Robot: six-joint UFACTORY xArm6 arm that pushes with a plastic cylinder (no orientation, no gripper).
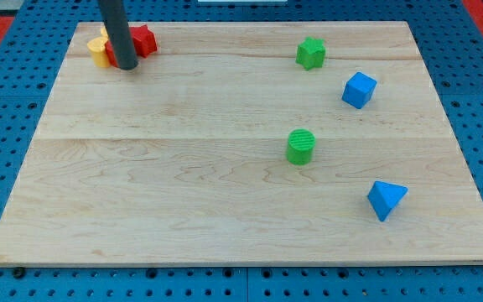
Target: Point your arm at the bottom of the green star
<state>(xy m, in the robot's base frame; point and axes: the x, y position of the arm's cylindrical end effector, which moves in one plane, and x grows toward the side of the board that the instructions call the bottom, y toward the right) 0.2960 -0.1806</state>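
Observation:
The green star (311,53) lies near the view's top, right of centre, on the wooden board (183,168). My tip (127,65) stands at the view's top left, far to the left of the green star. It rests right beside a red star-like block (143,39) and a yellow block (98,50), whose shapes the rod partly hides.
A blue cube (359,90) sits below and right of the green star. A green cylinder (301,146) lies near the board's middle right. A blue triangular block (386,200) lies at the lower right. Blue pegboard (7,126) surrounds the board.

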